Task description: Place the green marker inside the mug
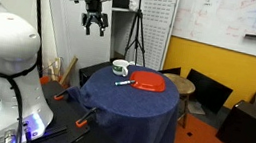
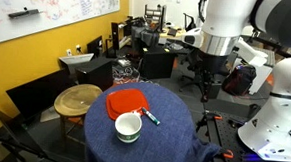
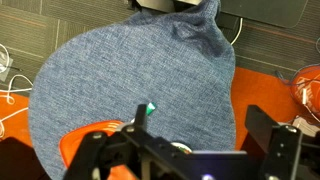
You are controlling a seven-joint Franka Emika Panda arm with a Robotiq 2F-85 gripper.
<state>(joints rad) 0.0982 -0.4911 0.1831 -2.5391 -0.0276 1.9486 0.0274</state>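
The green marker (image 1: pixel 122 83) lies on the blue-clothed round table (image 1: pixel 133 108), beside the mug and the red dish; it also shows in the other exterior view (image 2: pixel 152 117), and its green tip shows in the wrist view (image 3: pixel 150 108). The whitish mug (image 1: pixel 120 68) stands beside it, seen with its light inside in an exterior view (image 2: pixel 128 126). My gripper (image 1: pixel 95 25) hangs high above the table, well clear of both things. Its fingers (image 3: pixel 195 125) are spread apart and hold nothing.
A flat red dish (image 1: pixel 148 81) (image 2: pixel 125 100) lies on the table next to the mug. A round wooden stool (image 2: pixel 77 98) and black screens stand beside the table. A tripod (image 1: pixel 135 32) stands behind. Orange clamps sit on the robot's black platform.
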